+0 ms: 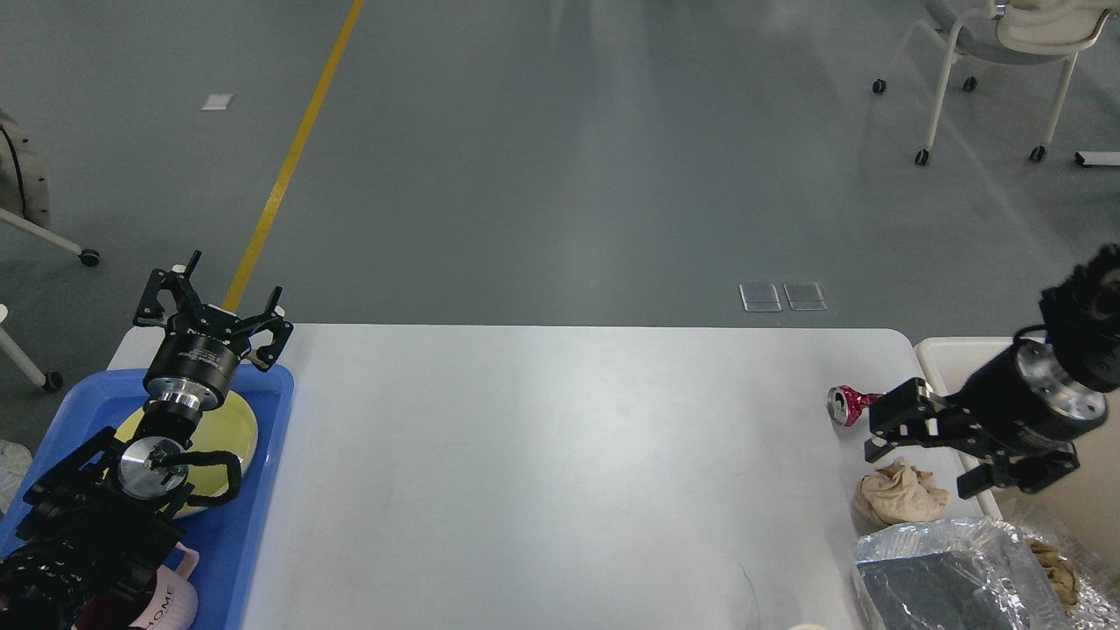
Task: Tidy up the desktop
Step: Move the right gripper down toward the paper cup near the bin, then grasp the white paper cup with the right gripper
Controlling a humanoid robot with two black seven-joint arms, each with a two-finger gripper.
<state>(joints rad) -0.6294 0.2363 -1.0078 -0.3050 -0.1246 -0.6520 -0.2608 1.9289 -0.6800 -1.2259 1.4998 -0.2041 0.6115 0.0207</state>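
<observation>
Looking down on the desktop [560,455], a wide white table filling the lower view. At its near right corner lies a crumpled foil tray [945,577], then a balled tan cloth [899,495]. Just beyond, the right gripper [914,437] hangs with fingers spread, holding nothing, partly covering a crushed red can [847,404] by the right edge. At the left edge, the left gripper [213,308] is splayed and empty above a blue tray [254,516] holding a yellow plate [229,430].

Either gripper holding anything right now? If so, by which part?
Nothing held. Left gripper is open and empty above the blue tray. Right gripper is open, over the crushed red can, not closed on it.
</observation>
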